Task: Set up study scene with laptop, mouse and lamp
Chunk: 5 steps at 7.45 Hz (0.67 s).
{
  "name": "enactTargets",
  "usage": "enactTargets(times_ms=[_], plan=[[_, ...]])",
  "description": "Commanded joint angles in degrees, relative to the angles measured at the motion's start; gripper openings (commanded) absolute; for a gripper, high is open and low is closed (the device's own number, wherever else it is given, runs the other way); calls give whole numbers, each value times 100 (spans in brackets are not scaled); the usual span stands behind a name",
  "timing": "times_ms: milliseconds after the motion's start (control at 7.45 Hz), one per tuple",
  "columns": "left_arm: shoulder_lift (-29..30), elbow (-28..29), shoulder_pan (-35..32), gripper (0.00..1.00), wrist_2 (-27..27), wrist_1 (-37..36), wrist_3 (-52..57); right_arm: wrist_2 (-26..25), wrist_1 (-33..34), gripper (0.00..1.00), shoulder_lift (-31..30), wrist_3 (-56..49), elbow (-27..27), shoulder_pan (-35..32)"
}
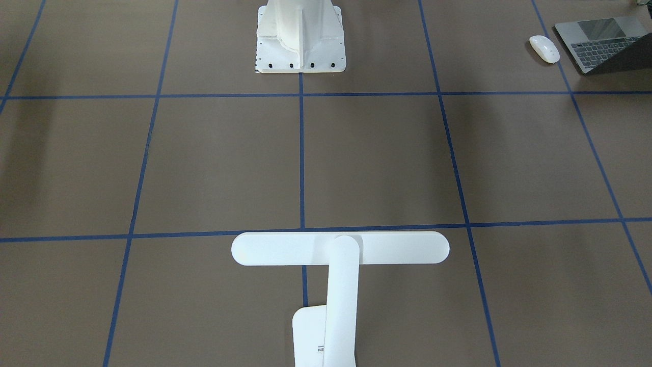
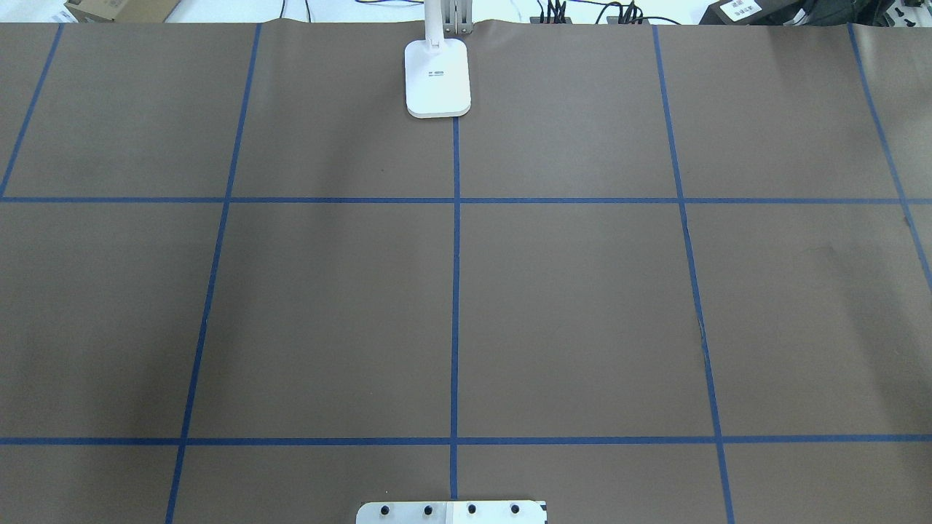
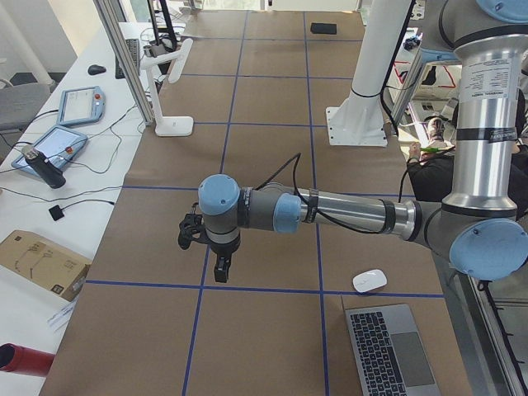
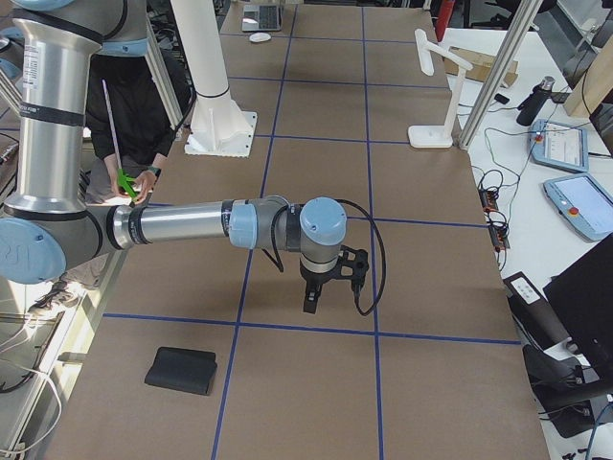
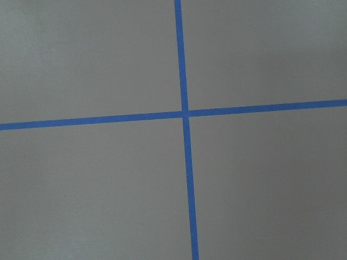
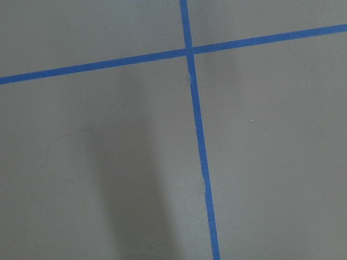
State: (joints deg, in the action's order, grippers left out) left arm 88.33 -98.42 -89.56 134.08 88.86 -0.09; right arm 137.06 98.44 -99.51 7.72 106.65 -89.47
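Note:
The grey laptop [image 1: 603,43] lies open at the table's end on my left side, and it also shows in the exterior left view [image 3: 388,351]. The white mouse [image 1: 544,49] rests beside it, apart from it [image 3: 370,280]. The white lamp [image 1: 340,250] stands at the far middle edge, its base [image 2: 437,76] on the centre tape line. My left gripper [image 3: 221,268] hangs above the table, well away from the laptop. My right gripper [image 4: 311,297] hangs above the other half. Both show only in side views, so I cannot tell if they are open. The wrist views show only table.
The white bolted pedestal [image 1: 300,41] stands at the robot's side, mid-table. A small black mat [image 4: 182,371] lies near the table's end on my right. Tablets and cables [image 4: 575,172] sit on the bench beyond the lamp. A person [image 4: 134,125] sits behind the robot.

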Motion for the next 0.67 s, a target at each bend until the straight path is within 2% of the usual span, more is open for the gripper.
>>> enactTargets(times_ms=[0, 537], plan=[[0, -1, 0, 99, -5, 9, 0, -4, -9, 100, 2, -7, 31, 0], [9, -1, 9, 99, -14, 9, 0, 31, -44, 100, 72, 2, 14, 0]])
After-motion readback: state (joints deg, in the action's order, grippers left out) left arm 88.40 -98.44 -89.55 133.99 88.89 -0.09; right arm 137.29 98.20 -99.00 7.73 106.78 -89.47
